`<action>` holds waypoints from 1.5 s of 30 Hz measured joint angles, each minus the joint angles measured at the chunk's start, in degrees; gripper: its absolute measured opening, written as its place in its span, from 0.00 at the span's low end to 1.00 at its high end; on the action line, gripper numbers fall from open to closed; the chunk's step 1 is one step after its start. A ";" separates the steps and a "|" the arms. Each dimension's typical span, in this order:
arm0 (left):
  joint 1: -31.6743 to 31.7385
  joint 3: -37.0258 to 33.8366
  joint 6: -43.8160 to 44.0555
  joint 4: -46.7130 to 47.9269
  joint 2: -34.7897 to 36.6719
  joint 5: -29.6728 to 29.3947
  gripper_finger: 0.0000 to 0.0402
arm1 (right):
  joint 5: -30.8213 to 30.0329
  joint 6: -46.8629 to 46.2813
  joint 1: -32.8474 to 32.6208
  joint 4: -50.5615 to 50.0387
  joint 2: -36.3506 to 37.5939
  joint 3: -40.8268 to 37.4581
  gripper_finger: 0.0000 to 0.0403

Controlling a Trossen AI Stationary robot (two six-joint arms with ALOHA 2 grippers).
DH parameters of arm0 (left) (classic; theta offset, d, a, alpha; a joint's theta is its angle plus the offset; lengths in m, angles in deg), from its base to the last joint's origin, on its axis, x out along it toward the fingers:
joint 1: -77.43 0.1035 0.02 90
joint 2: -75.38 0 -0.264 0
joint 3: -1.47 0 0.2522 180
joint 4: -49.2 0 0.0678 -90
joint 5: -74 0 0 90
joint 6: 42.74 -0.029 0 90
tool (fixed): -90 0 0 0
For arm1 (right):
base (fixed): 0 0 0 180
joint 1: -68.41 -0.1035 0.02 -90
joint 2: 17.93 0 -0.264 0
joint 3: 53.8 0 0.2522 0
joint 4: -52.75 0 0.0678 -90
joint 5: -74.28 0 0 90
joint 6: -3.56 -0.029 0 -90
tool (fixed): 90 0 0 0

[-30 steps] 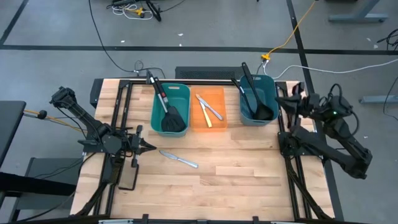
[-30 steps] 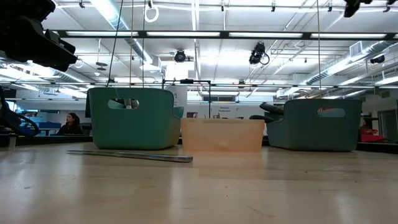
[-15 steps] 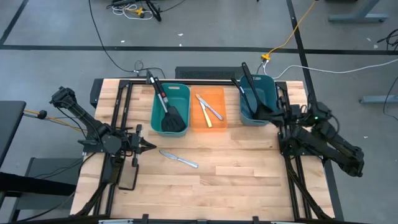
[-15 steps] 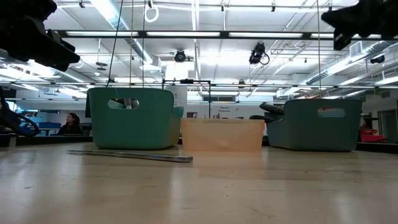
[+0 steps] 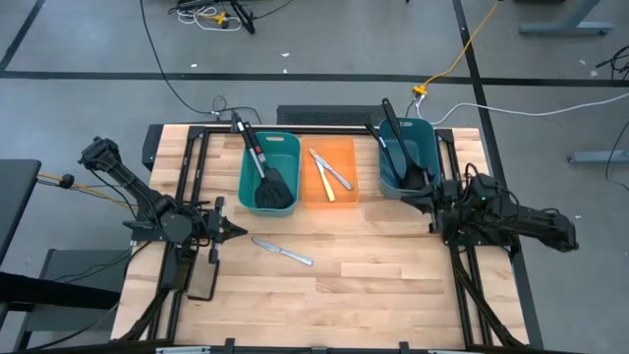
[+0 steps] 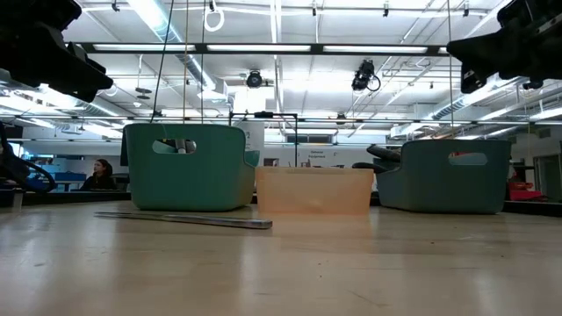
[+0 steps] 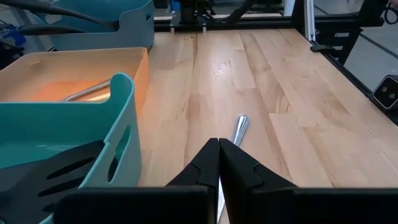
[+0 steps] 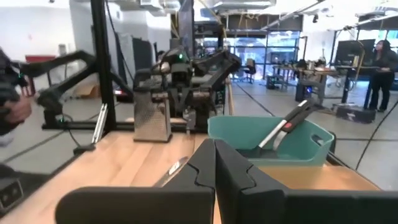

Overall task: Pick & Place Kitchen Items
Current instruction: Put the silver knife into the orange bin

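Note:
One silver knife (image 5: 282, 251) lies flat on the wooden table; it also shows in the left wrist view (image 7: 239, 127) and the low view (image 6: 184, 219). Two black slotted spatulas (image 5: 273, 189) stand in the left teal bin (image 5: 248, 157). A silver knife and a pale-yellow knife (image 5: 322, 175) lie in the orange bin (image 5: 344, 147). Two black ladles (image 5: 405, 162) stand in the right teal bin (image 5: 430, 138). My left gripper (image 5: 237, 231) is shut and empty, hovering left of the loose knife. My right gripper (image 5: 407, 196) is shut and empty, just near of the right bin.
A metal box grater stands at the table's near left. Black frame rails (image 5: 462, 265) run along both sides. Bare wood lies between the bins and the near edge. A person (image 8: 379, 74) stands in the room beyond the table.
My right gripper has swung from beside the right teal bin toward the table's near edge and down, turning level to point at the table's left; it has come into the low view's upper right. My left arm and the knife have kept still.

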 joint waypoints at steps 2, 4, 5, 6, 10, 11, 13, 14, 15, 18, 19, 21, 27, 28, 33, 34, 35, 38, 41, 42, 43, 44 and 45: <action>0.00 0.00 0.07 0.00 -0.01 0.00 0.03 | -2.38 0.97 -2.14 -0.12 -0.02 -0.89 0.00; 0.00 0.00 -0.08 -0.16 -0.01 -0.27 0.03 | -4.77 1.39 -3.81 -0.16 -0.02 -1.76 0.00; -0.01 0.00 -0.27 -0.58 -0.01 -0.90 0.03 | -5.95 1.41 -4.50 -0.14 -0.02 -2.22 0.00; -0.01 0.00 -1.02 -1.26 -0.01 -1.81 0.03 | -7.10 1.41 -5.04 -0.12 -0.02 -2.70 0.00; 0.20 2.32 -3.19 -3.24 -0.94 -4.24 0.03 | -8.85 0.83 -6.24 0.51 -0.02 -4.79 0.01; 0.49 3.77 -3.69 -3.36 -1.70 -4.26 0.03 | -8.86 0.67 -6.36 0.96 -0.02 -5.18 0.02; 1.13 7.34 -4.72 -3.17 -3.76 -3.81 0.03 | -8.86 0.30 -6.45 1.63 -0.02 -5.72 0.02; 1.46 9.39 -5.66 -3.11 -5.04 -3.48 0.03 | -8.88 0.32 -6.43 1.52 -0.02 -5.80 0.02; 1.78 11.47 -6.55 -2.97 -6.44 -3.11 0.03 | -9.07 0.32 -6.44 1.44 -0.04 -5.80 0.02; 2.81 18.80 -8.28 0.82 -11.53 0.09 0.03 | -9.31 0.32 -6.43 1.68 -0.02 -5.81 0.01; 3.27 21.35 -8.56 3.24 -13.60 1.34 0.03 | -9.32 0.32 -6.43 1.67 -0.02 -5.80 0.01; 4.35 26.28 -8.63 8.17 -18.45 2.60 0.03 | -9.52 0.32 -6.43 1.51 -0.02 -5.80 0.01; 9.39 36.16 -9.22 16.12 -34.59 11.22 0.03 | -9.89 -0.18 -6.43 1.50 -0.02 -5.80 0.01; 10.18 36.84 -9.30 16.43 -37.11 12.67 0.03 | -9.91 -0.46 -6.43 1.43 -0.02 -5.80 0.01; 13.83 38.93 -10.29 16.00 -48.83 20.99 0.06 | -9.92 -2.31 -6.43 0.22 -0.04 -5.80 0.01; 14.55 39.19 -10.27 15.80 -50.88 22.56 0.08 | -9.91 -2.65 -6.43 -0.06 -0.04 -5.80 0.01; 15.23 39.39 -10.27 15.63 -52.96 23.98 0.10 | -9.89 -2.86 -6.43 -0.16 -0.04 -5.80 0.01; 17.58 39.93 -10.34 13.52 -58.15 29.69 0.18 | -9.89 -3.75 -6.43 -0.16 -0.04 -5.80 0.02; 19.44 40.51 -13.08 11.94 -62.73 33.96 0.28 | -9.91 -3.79 -6.43 -0.16 -0.04 -5.80 0.02; 19.91 40.77 -13.66 12.09 -64.09 33.94 0.31 | -9.91 -3.79 -6.43 -0.16 -0.04 -5.80 0.02; 20.41 40.91 -14.25 12.14 -65.17 33.96 0.34 | -9.91 -3.81 -6.43 -0.16 -0.04 -5.80 0.02; 20.89 40.96 -14.88 12.50 -66.06 34.07 0.37 | -9.90 -3.91 -6.43 -0.16 -0.04 -5.80 0.02; 21.39 40.98 -15.45 12.72 -66.91 34.52 0.39 | -9.90 -4.07 -6.43 -0.16 -0.04 -5.80 0.02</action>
